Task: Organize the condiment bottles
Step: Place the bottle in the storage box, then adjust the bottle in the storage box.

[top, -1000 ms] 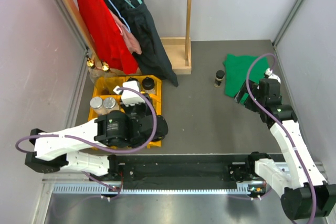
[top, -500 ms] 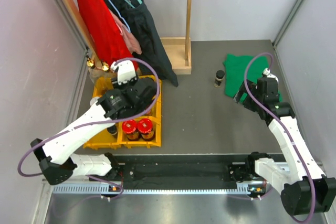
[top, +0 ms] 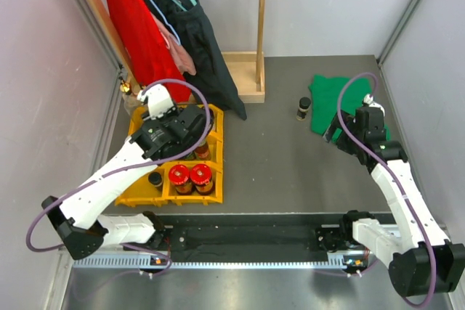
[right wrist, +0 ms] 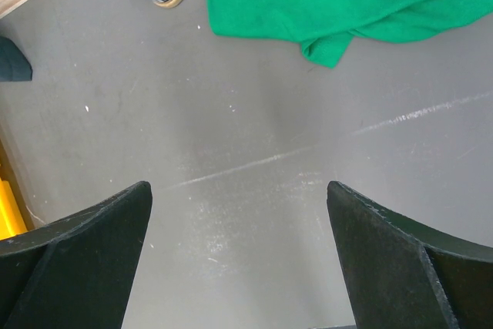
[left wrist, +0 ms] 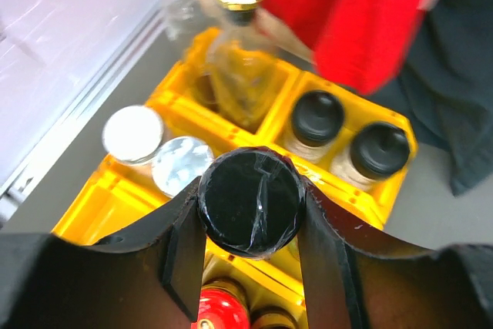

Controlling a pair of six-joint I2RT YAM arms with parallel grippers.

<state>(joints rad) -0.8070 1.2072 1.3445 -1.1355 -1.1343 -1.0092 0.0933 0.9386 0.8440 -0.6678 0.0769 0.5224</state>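
**Operator:** Where was my left arm?

**Spotter:** Your left end effector (left wrist: pixel 250 217) was clamped on a black-capped jar (left wrist: pixel 250 194), one finger on each side of the cap. You held it over the middle of the yellow tray (top: pixel 136 198). I could not tell whether its base was down in a compartment.

**Operator:** What crowded it?

**Spotter:** Two silver-lidded canisters (left wrist: pixel 132 132) sat on the wall side of it. A pair of black-lidded jars (left wrist: pixel 316 117) sat on the other side. A gold-topped bottle (left wrist: pixel 240 44), blurred, stood straight ahead in a back compartment. The red-lidded jars (top: pixel 179 174) stood in the right part of the front row, nearest your bases. The red garment (top: pixel 138 34) and the dark garment (top: pixel 196 49) hung close over the tray's back edge. The left wall (top: pixel 43 70) ran just beside the tray's outer edge, so you had little room on those two sides.

**Operator:** And my right arm?

**Spotter:** Your right end effector (right wrist: pixel 239 213) was spread wide, and only bare counter (top: pixel 276 157) showed between its fingers. A lone dark bottle (top: pixel 303 107) stood upright near the wooden rack base (top: pixel 243 78). It was close to the green cloth (top: pixel 325 96) but apart from its near edge.

**Operator:** Where was the open room?

**Spotter:** Between the tray's right edge and the cloth the counter lay bare, all the way down to your bases. The cloth's far side lay close to the right wall (top: pixel 436 70).
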